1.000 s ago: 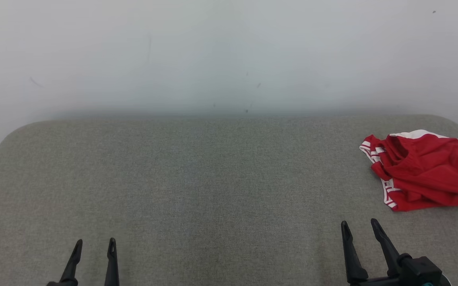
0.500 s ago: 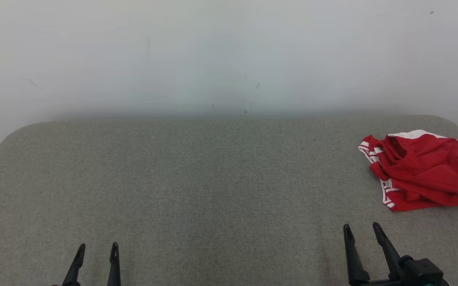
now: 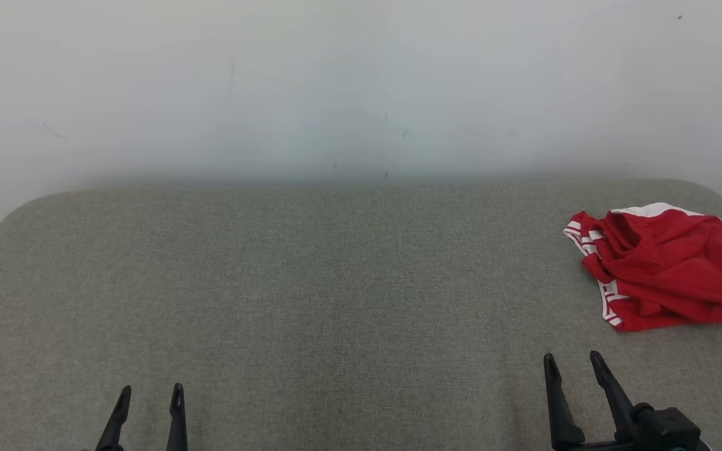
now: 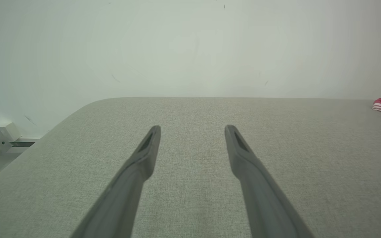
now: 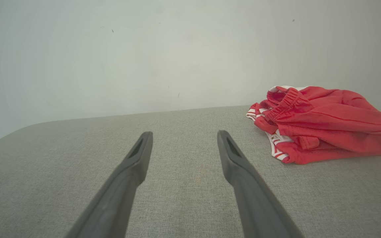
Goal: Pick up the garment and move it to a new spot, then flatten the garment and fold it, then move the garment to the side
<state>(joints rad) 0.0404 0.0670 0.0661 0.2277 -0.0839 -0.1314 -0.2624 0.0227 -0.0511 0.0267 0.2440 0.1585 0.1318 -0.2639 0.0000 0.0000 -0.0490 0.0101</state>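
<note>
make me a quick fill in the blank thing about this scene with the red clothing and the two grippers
1. The crumpled garment is ____ with white stripes.
2. It lies on the grey surface toward the robot's ____ side.
3. The left gripper and the right gripper both have their jaws ____, with nothing between them.

Missing words: red; right; open

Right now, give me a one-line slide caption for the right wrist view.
Open right gripper points across the grey table, with the crumpled red garment lying ahead to its right, untouched.
</note>
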